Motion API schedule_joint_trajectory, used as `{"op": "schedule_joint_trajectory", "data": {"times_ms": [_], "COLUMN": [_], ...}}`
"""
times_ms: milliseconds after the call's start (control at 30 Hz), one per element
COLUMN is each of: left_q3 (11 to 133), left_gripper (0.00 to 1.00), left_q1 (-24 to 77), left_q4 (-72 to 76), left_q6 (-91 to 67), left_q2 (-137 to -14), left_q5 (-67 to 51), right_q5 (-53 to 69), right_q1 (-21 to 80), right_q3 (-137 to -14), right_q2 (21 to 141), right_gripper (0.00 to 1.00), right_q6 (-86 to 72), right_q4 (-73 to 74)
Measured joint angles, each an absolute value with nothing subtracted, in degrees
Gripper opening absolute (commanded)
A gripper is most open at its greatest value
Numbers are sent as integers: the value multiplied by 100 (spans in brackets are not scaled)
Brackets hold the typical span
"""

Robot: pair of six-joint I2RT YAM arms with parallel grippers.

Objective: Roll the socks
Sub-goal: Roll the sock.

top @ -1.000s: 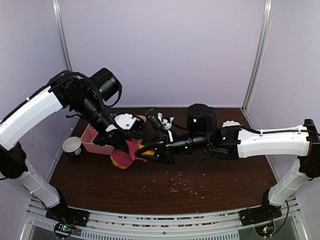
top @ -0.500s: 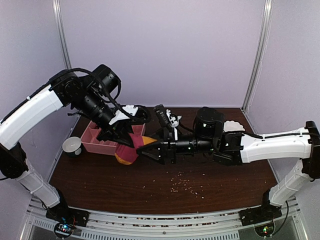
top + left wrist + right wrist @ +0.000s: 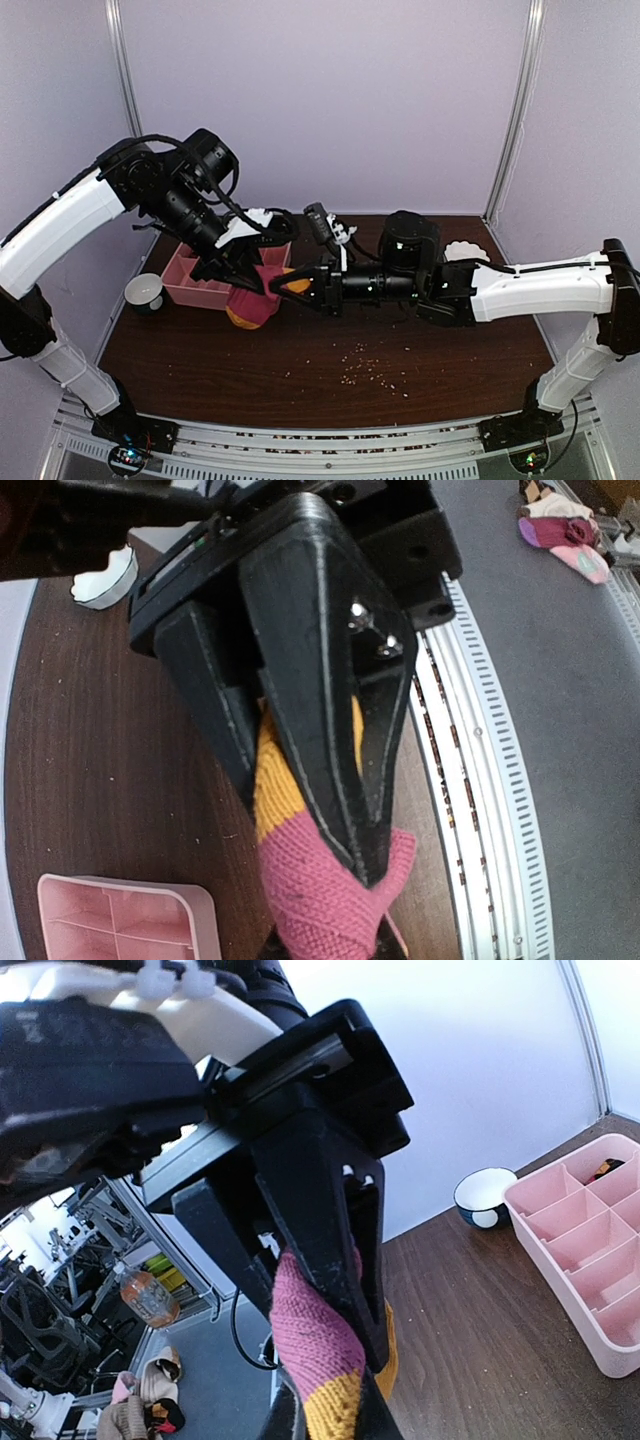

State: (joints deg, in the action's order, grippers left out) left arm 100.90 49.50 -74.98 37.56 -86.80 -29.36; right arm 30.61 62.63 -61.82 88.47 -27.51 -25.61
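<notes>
One sock, dark pink with an orange band, hangs in the air between my two grippers, just in front of the pink tray. My left gripper is shut on its pink part from the left. My right gripper is shut on its orange end from the right. In the left wrist view the sock is pinched in the right gripper's black fingers. In the right wrist view the sock is twisted round the left gripper's fingers. A second sock is not clearly visible.
The pink tray with compartments sits at the back left, with something dark and orange in one cell. A dark bowl stands left of it. A white dish is at the back right. Crumbs lie on the brown table.
The sock has been lifted a little higher. My right gripper has followed it upward and both wrists have turned.
</notes>
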Motion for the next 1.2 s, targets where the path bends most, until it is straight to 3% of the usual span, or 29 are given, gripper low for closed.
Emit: {"op": "schedule_joint_trajectory", "data": {"times_ms": [33, 67, 100, 467, 800, 1200], "left_q3": [10092, 10095, 10095, 10348, 10390, 9959], "left_gripper": [77, 88, 89, 89, 78, 70], "left_q1": [4947, 4947, 4950, 5000, 5253, 5640], "left_q4": [-7467, -7432, -7397, -7301, -7461, -6949], "left_q6": [3756, 3791, 3802, 5103, 6318, 6414], "left_q2": [-8676, -8672, -8667, -8154, -7636, -7599], "left_q5": [-2939, -2950, -2958, -2014, -1100, -355], "right_q5": [3068, 3098, 3127, 3918, 4215, 4130], "right_q1": [6254, 6235, 6219, 5894, 5848, 5848], "right_q3": [-6165, -6147, -6145, -6112, -6180, -6331], "right_q2": [8847, 8853, 8871, 9666, 9789, 10106], "right_gripper": [0, 0, 0, 0, 0, 0], "right_q6": [-2845, -2954, -3068, -5437, -6414, -7137], "right_q4": [-2622, -2709, -2808, -4893, -5266, -5568]}}
